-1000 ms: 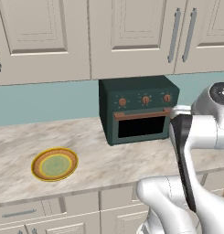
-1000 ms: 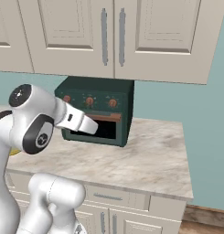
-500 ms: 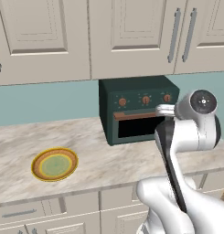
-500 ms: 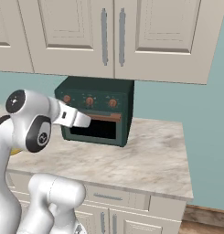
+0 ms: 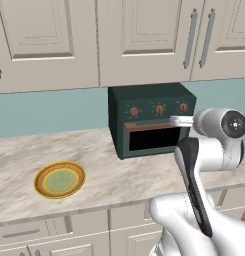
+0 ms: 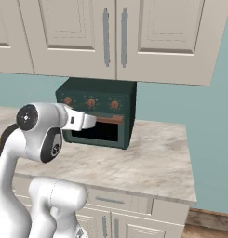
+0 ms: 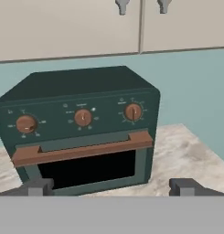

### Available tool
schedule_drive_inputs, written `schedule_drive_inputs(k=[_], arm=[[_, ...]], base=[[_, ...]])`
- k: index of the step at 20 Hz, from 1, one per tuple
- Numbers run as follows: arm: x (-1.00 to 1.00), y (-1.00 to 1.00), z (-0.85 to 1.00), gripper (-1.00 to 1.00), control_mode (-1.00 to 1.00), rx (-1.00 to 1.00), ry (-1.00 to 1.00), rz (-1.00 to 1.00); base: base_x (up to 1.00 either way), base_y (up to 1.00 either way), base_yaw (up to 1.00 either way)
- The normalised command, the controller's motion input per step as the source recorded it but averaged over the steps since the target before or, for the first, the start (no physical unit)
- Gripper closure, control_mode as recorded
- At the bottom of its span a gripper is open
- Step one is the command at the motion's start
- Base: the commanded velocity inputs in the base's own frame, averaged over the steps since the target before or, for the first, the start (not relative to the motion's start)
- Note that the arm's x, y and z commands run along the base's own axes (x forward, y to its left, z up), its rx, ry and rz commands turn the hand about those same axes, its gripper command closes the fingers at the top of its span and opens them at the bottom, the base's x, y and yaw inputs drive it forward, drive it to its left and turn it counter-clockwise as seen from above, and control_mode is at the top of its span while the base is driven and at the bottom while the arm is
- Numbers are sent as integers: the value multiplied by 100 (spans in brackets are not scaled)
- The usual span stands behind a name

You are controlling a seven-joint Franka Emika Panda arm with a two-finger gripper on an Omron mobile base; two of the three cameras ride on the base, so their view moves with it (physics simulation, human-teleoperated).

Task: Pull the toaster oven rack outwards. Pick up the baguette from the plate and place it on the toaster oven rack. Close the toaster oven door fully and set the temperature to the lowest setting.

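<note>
The dark green toaster oven [image 5: 151, 120] [image 6: 99, 114] [image 7: 81, 98] stands on the counter against the back wall. Its door [image 7: 88, 167] is closed, with the reddish-brown handle [image 7: 81, 148] along its top edge, so the rack is hidden behind it. Three orange-brown knobs [image 7: 82, 117] sit above the door. My gripper [image 7: 112, 187] is open and empty, a short way in front of the door and facing it. The plate [image 5: 41, 175] lies on the counter to the oven's left with nothing on it. The baguette is out of view.
Cream wall cabinets [image 5: 139, 35] hang low over the oven. The marble counter [image 6: 148, 160] runs on to the oven's right and ends at a side edge. Drawers and cabinet fronts [image 5: 49, 232] lie below the counter's front edge.
My arm's upper links have swung and dropped a little while the hand stays pointed at the oven front. The gripper has stayed open and the door has not moved.
</note>
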Motion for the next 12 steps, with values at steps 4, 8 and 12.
schedule_drive_inputs(k=[4,8,12], arm=[[0,0,0,-100,-100,0,-5,7],[9,18,-1,-100,-100,0,-11,3],[1,12,-2,-100,-100,-11,-29,1]], base=[[0,0,0],[0,0,0],[0,0,0]])
